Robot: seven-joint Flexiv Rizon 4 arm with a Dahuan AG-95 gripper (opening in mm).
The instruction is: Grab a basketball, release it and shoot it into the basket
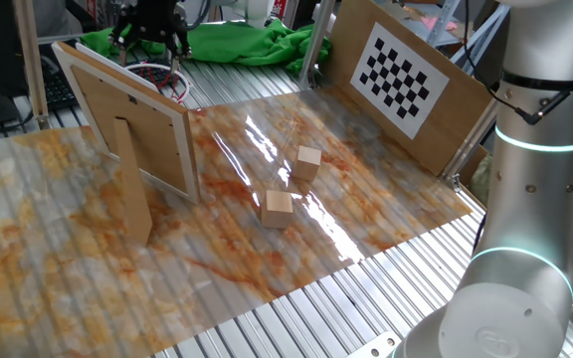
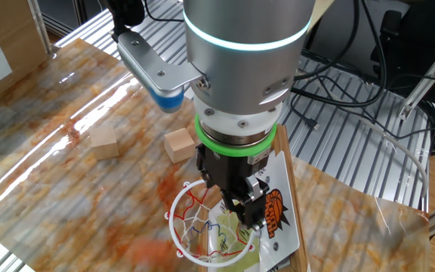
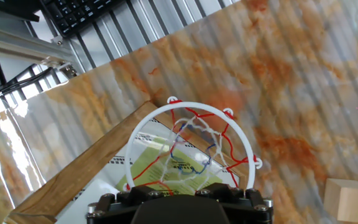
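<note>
One tool [image 2: 236, 198] hovers over basket [image 2: 202, 227], seemingly open.

The gripper [image 2: 242, 198] hangs right above the basket [image 2: 206, 223], whose ring and netting fill the room just below the fingers. The upright wood-framed panel [image 1: 132, 114] blocks passage beside it. Two wooden cubes [image 1: 279, 208] stand apart mid-worktop with open marbled worktop [image 1: 58, 268] around them. The checkerboard board [image 1: 411, 85] walls the far edge.
</note>
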